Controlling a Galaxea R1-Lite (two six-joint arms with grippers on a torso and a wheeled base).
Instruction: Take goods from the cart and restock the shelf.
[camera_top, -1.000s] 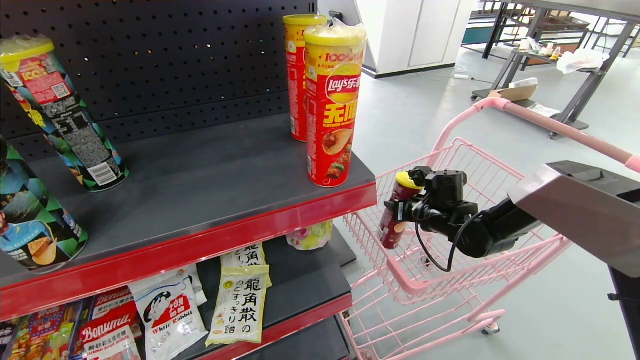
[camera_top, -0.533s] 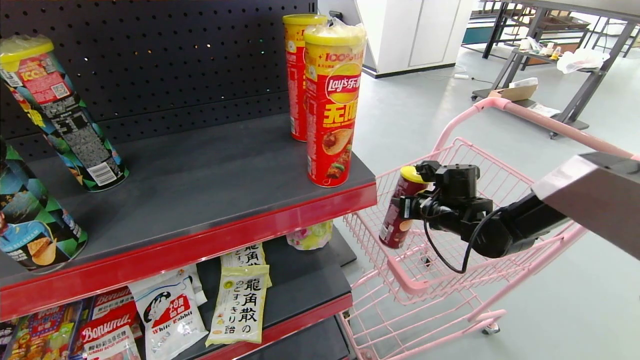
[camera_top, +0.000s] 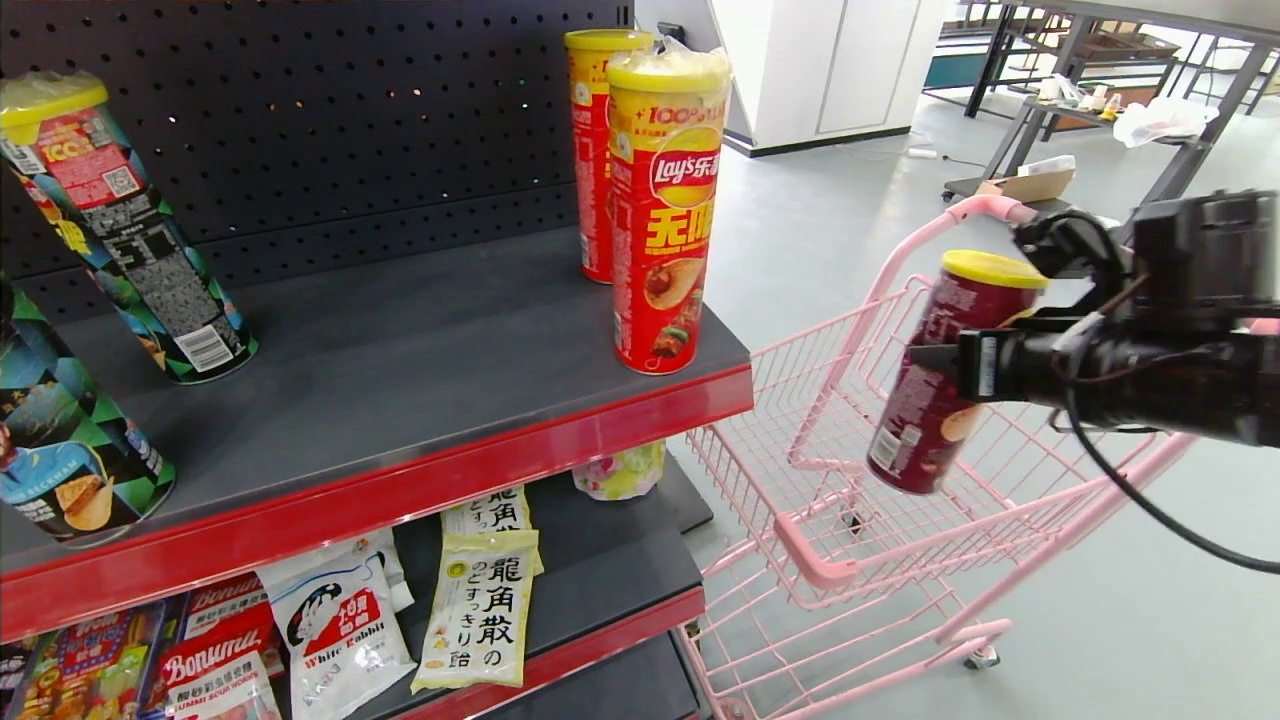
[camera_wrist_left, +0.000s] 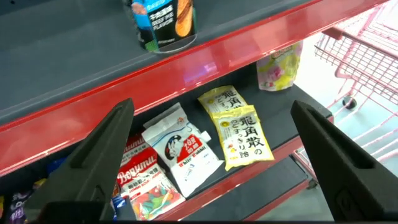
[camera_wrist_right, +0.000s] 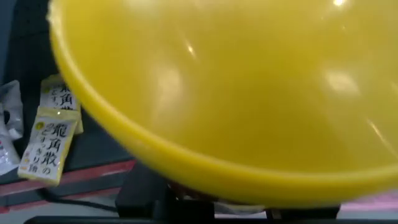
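Observation:
My right gripper (camera_top: 955, 362) is shut on a dark red chip can (camera_top: 912, 425) with a yellow lid (camera_wrist_right: 236, 81). It holds the can tilted in the air above the pink cart (camera_top: 830, 570), to the right of the shelf. The upper shelf (camera_top: 420, 350) carries two tall red chip cans (camera_top: 665, 210) at its right end. Two green-and-black cans (camera_top: 130, 220) stand at its left. My left gripper (camera_wrist_left: 211, 106) is open, low in front of the shelf's red edge, with nothing between its fingers.
The lower shelf (camera_top: 610, 560) holds snack bags (camera_wrist_left: 239, 134), among them yellow and white ones. Between the green-and-black cans and the red cans the upper shelf is bare. A pegboard backs the shelf. Metal tables (camera_top: 1130, 120) stand far behind the cart.
My right arm has lifted the dark red can up out of the cart basket and carried it to the right, closer to the head camera.

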